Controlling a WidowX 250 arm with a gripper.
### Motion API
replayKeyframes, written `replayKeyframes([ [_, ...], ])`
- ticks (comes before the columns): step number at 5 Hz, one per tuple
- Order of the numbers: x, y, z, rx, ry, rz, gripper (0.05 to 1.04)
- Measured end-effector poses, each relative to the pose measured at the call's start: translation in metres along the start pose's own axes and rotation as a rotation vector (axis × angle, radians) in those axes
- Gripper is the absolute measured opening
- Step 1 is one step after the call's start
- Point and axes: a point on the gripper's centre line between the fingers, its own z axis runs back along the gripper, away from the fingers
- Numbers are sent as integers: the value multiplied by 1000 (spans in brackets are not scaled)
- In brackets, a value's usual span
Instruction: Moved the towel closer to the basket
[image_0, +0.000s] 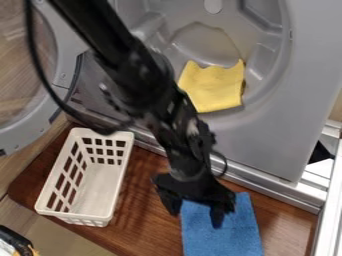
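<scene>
At the near edge, in the lower left corner, lay a partly visible black object (15, 240), too cut off to identify. Also close to the near edge, a flat blue cloth towel (224, 237) lay on the reddish-brown wooden desk (150, 220), right of the white plastic basket with rectangular slots (100, 187) and apart from it, with bare wood between them. The black two-finger gripper (195, 212) hung down over the towel's far end, its fingers spread apart: one was by the towel's left edge, the other over the blue cloth. Whether either finger touched the cloth could not be told. Above it, the black robot arm (143, 75) slanted in from the top edge, a thin black cable looping beside it. Beyond the desk ran a silvery metal rail (274, 193), and behind that stood a grey machine (267, 140) with a round recess. A yellow cloth (212, 87) lay inside the recess, while a round, grey-rimmed door (23, 132) stood open at the left
</scene>
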Motion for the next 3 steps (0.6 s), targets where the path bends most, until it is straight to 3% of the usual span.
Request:
replayKeyframes([
  [2, -14, -28, -40, -57, 40, -65, 999],
  [3, -11, -34, -46, -61, 42, -74, 1000],
])
